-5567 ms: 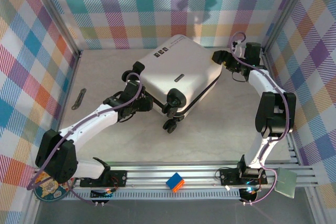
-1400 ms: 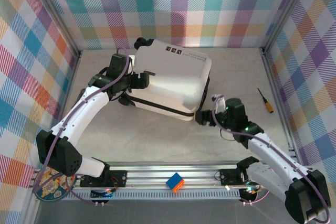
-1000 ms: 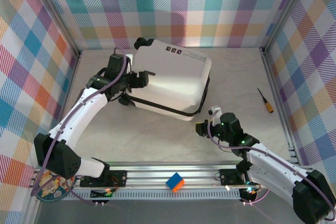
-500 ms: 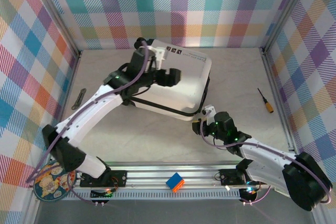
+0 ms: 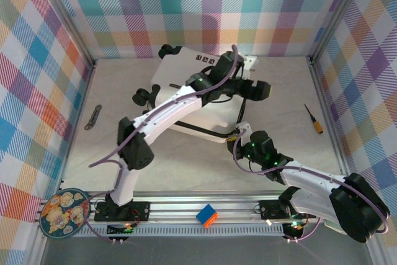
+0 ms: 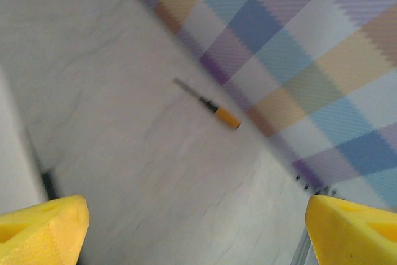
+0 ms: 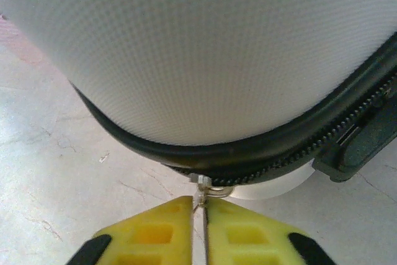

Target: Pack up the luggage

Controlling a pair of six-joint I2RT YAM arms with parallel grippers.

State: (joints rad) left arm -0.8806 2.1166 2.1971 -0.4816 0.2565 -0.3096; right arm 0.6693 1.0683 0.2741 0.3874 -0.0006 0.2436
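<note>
Left gripper (image 6: 198, 231): released, over bare counter (image 6: 124, 172).
Right gripper (image 7: 200, 215): clenched on zipper pull (image 7: 200, 183) of luggage (image 7: 205, 48).
Counter: pale, veined; screwdriver (image 6: 214, 107) ahead of left gripper.
Walls (image 6: 298, 41): plaid.

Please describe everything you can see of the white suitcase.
The suitcase lies flat at the back of the table. Its white shell looks like hard, textured plastic with rounded corners, a black zipper seam and black wheels at one end. The right tool pinches its metal zipper pull; the left arm reaches across its top.
</note>
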